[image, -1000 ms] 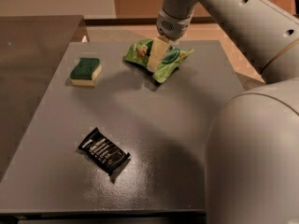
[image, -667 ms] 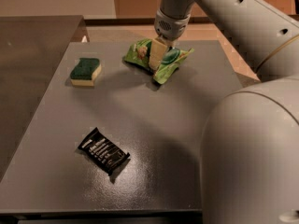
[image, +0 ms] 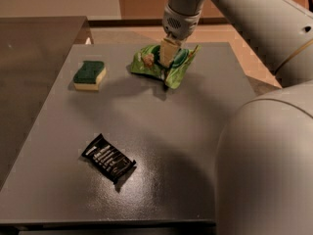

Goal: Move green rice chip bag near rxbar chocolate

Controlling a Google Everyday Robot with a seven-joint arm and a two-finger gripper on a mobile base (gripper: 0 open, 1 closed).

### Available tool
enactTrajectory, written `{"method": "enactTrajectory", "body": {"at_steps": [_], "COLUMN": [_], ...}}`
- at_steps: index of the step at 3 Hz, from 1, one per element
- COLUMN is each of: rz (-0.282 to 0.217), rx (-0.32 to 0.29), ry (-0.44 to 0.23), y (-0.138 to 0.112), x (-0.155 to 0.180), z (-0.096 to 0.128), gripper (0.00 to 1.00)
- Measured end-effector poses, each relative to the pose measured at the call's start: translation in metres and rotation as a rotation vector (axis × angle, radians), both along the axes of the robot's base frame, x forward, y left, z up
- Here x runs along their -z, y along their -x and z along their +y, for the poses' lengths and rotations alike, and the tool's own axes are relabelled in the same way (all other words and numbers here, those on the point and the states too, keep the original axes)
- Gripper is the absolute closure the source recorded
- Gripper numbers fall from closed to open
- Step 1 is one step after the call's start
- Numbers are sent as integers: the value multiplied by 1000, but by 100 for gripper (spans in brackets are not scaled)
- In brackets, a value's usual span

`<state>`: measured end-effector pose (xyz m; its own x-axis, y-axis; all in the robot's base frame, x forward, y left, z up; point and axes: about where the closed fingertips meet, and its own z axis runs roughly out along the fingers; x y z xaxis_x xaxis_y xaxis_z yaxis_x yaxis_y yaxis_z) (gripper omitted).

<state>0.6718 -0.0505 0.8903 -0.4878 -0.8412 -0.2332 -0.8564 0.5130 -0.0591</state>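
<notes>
The green rice chip bag (image: 177, 65) is a crumpled light-green pouch at the far middle of the grey table (image: 195, 126). My gripper (image: 167, 53) comes down from above and is shut on the bag's middle. The bag is bunched up around the fingers and its right end is tilted up. The rxbar chocolate (image: 108, 158) is a small black wrapper with white lettering. It lies flat near the table's front left, well apart from the bag and the gripper.
A yellow sponge with a green top (image: 90, 75) lies at the far left of the table, left of the bag. My arm's large grey body (image: 266, 165) fills the right foreground. A darker counter (image: 34, 48) adjoins the table on the left.
The bag's right end has tipped up slightly in the gripper. The gripper stays in almost the same place. The bar and the sponge have not moved.
</notes>
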Motion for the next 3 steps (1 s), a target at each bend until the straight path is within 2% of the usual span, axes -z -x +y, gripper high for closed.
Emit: {"method": "enactTrajectory", "body": {"at_steps": [1, 2, 3], "rz": [-5, 3, 32], "rx": [-30, -67, -114], "ry": [-14, -52, -102], "y": [25, 63, 116], "x": [-15, -29, -35], "z": [-6, -15, -21], "gripper": [100, 100, 100]}}
